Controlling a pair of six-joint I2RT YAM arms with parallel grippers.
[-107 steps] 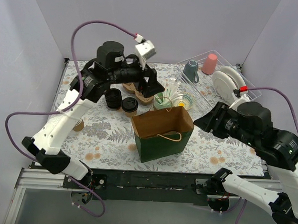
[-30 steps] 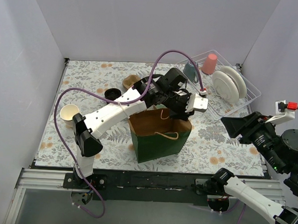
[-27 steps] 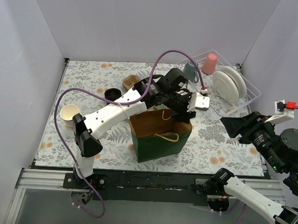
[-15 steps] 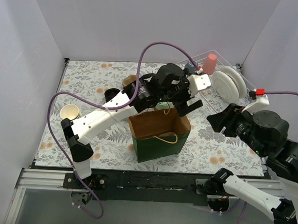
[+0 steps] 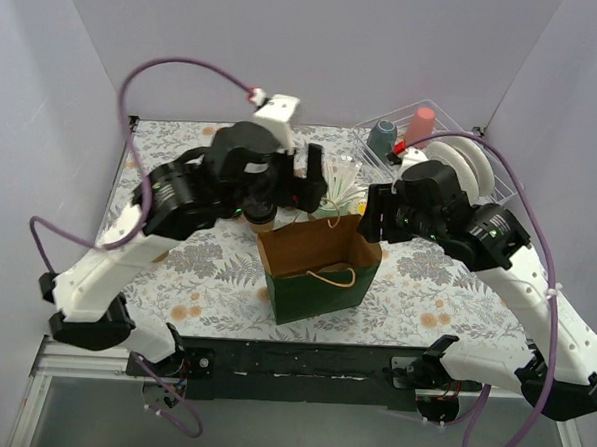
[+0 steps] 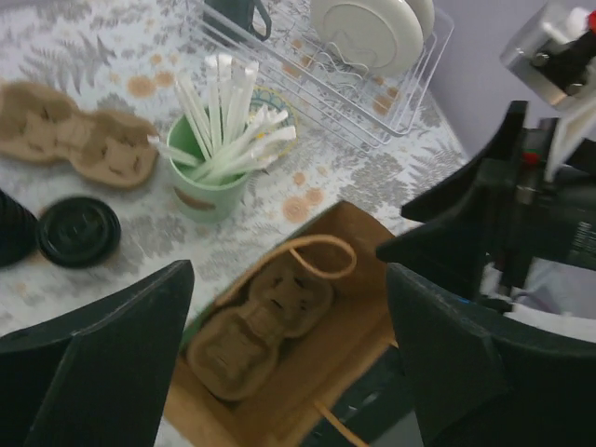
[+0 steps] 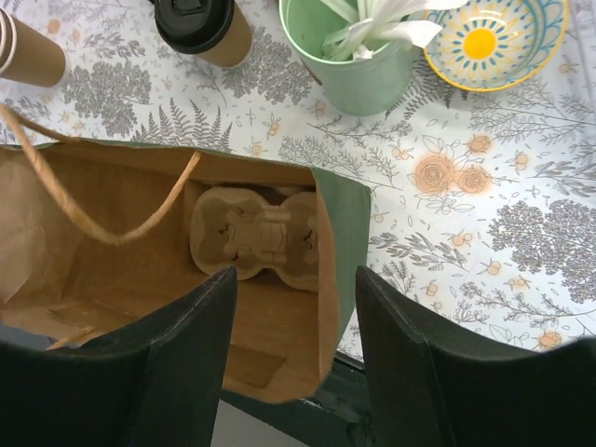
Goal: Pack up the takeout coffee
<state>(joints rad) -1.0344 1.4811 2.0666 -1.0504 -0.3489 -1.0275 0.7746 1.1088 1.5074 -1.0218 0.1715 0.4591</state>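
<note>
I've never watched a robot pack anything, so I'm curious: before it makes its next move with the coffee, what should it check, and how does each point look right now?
1. Green paper bag upright, mouth open: ok.
2. Brown moulded pulp cup carrier lying flat on the bag's bottom, pockets empty: ok.
3. Brown paper coffee cup with black lid upright outside the bag, lid on: ok.
4. Left arm's fingers spread, nothing between them: ok.
5. Right arm's fingers spread, nothing between them: ok.
6. Way into the bag unobstructed: not ok, the tan rope handle droops across the opening and might catch the cup.
</note>
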